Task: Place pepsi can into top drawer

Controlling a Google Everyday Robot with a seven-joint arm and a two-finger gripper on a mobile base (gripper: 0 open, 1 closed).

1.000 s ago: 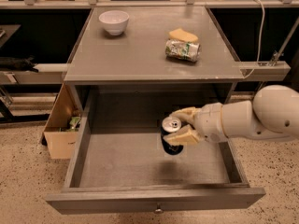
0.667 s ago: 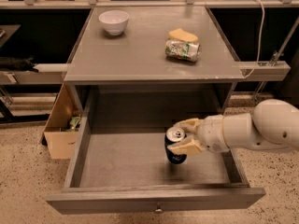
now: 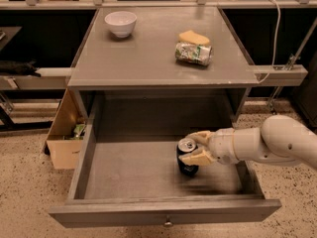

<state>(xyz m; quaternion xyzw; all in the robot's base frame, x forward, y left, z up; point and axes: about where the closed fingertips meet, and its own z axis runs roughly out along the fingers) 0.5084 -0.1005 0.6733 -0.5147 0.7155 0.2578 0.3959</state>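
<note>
— Claw state?
— Gripping pepsi can, upright, apparently resting on top drawer floor, right of drawer's middle.
— Relation?
— Can lies left of claw's wrist, long axis vertical; release, then back out rightward.

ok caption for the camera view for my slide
Gripper, inside the open top drawer, holds the pepsi can upright.

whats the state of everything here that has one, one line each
top drawer: pulled open
pepsi can: upright inside the top drawer, right of middle, gripped
gripper: down in the top drawer, fingers closed on the pepsi can's sides
bowl: upright on the tabletop, looks empty
foil packet: lying on its side, crumpled
cardboard box: open-topped, left of the top drawer
</note>
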